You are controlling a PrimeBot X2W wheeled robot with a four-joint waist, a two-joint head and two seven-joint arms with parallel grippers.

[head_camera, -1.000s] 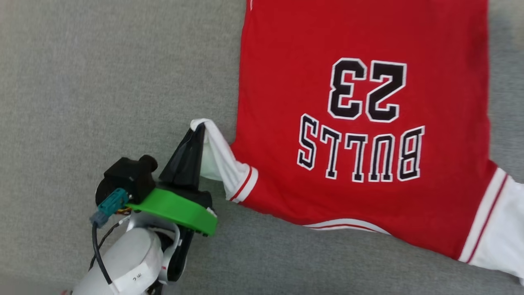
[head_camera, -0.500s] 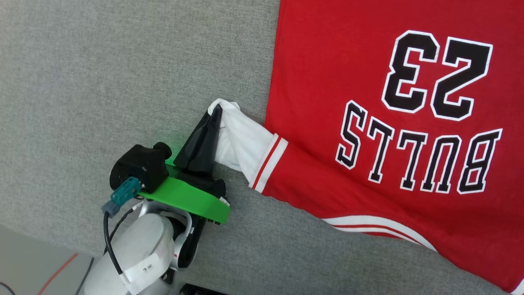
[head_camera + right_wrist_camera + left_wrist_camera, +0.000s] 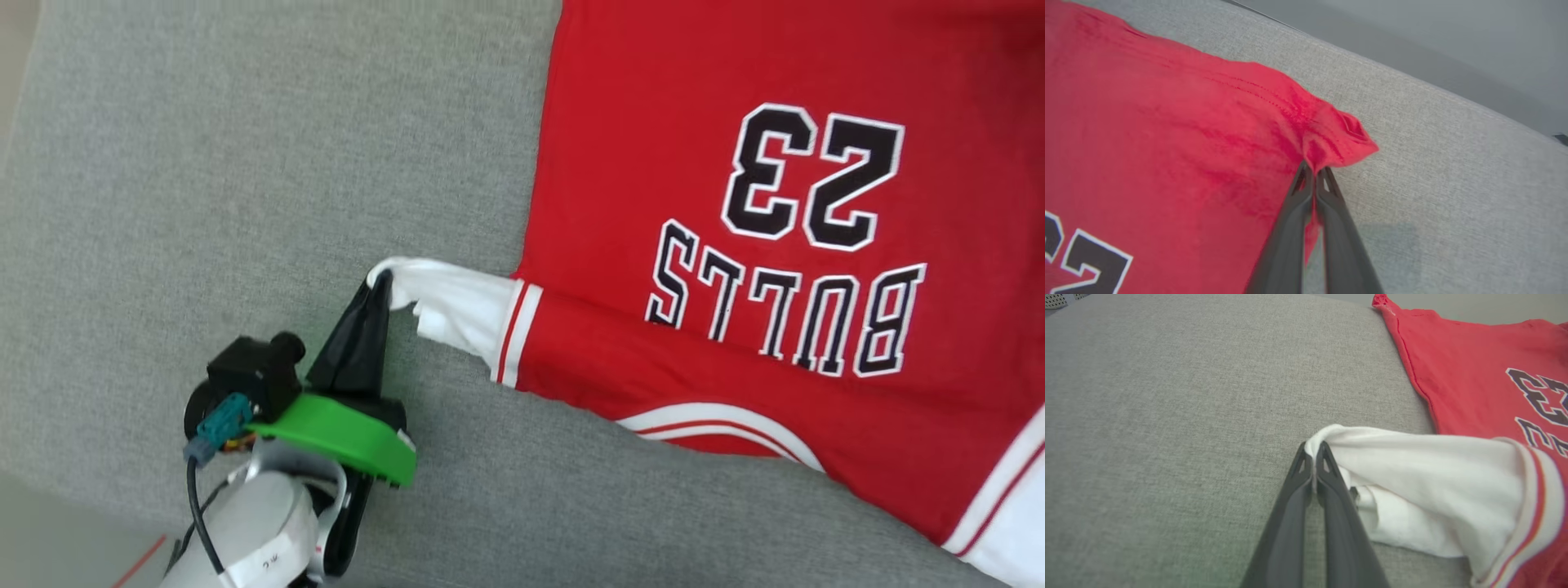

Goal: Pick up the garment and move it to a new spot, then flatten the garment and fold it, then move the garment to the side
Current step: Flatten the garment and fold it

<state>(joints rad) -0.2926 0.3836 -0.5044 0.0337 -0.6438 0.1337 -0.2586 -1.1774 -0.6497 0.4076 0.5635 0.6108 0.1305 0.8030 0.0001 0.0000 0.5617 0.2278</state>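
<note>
The garment (image 3: 735, 245), a red jersey T-shirt with white sleeves and "BULLS 23" upside down to me, lies spread on the grey cushion (image 3: 204, 163). My left gripper (image 3: 380, 282) is shut on the end of its white sleeve (image 3: 457, 306), pulling it out to the left; the left wrist view shows the fingertips pinching the sleeve (image 3: 1433, 477) hem at the left gripper (image 3: 1313, 447). In the right wrist view my right gripper (image 3: 1314, 169) is shut on a red hem corner of the garment (image 3: 1167, 134), which bunches up at the tips.
A grey fabric surface (image 3: 1167, 416) stretches wide to the left of the shirt. Its near edge and a strip of floor with a red line (image 3: 139, 563) show at the lower left. A plain grey wall (image 3: 1433, 49) stands beyond the far edge.
The head camera has shifted. My right gripper has gone from open to shut on the red hem corner. The white sleeve is drawn out straighter to the left.
</note>
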